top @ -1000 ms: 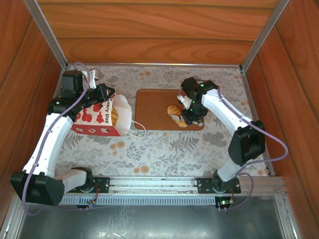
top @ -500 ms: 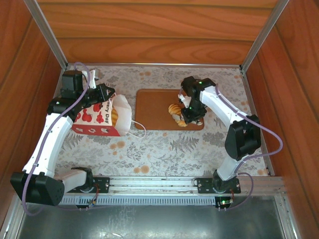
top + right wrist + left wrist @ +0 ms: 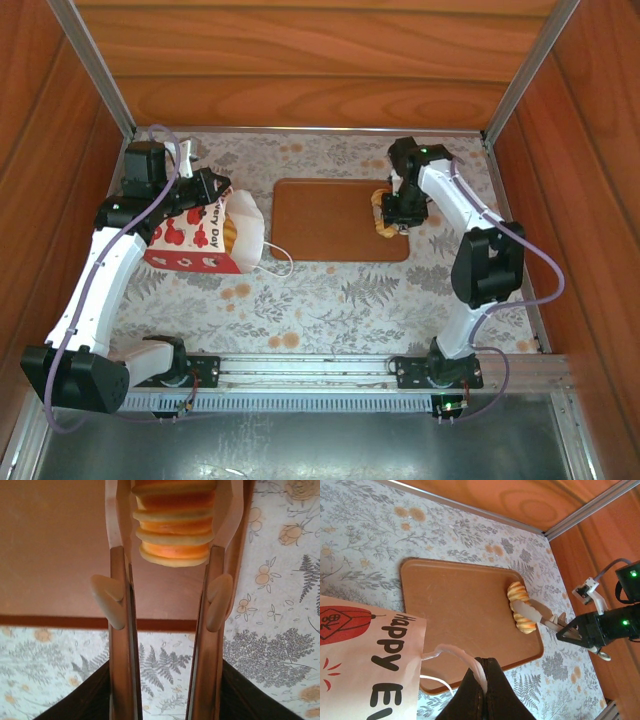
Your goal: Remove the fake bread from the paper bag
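Set-down step, I judge: right gripper (image 3: 172,527), half-closed on a croissant (image 3: 518,592), tray (image 3: 455,605) just beneath. Left gripper (image 3: 485,692) pinches the bag (image 3: 365,665) by its cord (image 3: 452,651) — shut. Next: lower, let go, return for the bag's remaining bread (image 3: 232,232).

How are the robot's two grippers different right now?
The left gripper is pinched shut on the paper bag's thin white cord handle; the right gripper sits wider, clamping a ridged croissant. The left gripper is at the bag, far left; the right gripper is over the brown tray's right part. Both hold something.
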Available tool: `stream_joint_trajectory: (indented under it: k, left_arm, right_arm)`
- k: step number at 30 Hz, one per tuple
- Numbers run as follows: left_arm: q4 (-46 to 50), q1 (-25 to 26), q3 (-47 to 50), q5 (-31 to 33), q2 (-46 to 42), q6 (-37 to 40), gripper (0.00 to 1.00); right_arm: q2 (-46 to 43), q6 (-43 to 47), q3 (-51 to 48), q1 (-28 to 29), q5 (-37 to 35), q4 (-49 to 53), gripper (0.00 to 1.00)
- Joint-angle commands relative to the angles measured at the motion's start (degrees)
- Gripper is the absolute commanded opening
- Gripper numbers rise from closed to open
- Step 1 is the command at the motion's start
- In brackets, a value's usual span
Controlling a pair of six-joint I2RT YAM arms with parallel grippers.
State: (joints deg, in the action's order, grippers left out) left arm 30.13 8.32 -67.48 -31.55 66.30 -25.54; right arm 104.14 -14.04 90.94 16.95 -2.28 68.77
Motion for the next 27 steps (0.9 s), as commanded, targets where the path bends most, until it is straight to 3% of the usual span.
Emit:
stream_joint_trajectory:
  k: [1,12,19,27]
  left_arm:
    - [-2.25,0.22,0.24,-0.53,-0.90,-0.34,0.00]
    - [-2.57,0.24,0.38,-0.49,-0.82,-0.39,0.00]
    - [-2.75,0.25,0.33,-0.70,-0.25,-0.77,0.00]
    - [-2.97,0.29,0.87,-0.70,-0.54,-1.16,0.00]
  right_arm:
    - [0.99,-4.63,3.25,-0.91,0.65,-1.27,0.49]
    - [5.10,-3.87,5.91,-1.26,-2.60,0.15,0.52]
    - [2.77,-3.21,4.99,-1.22,-4.74,0.84,0.50]
    - [0.64,-0.66,1.79,-1.23,0.16,1.44,0.50]
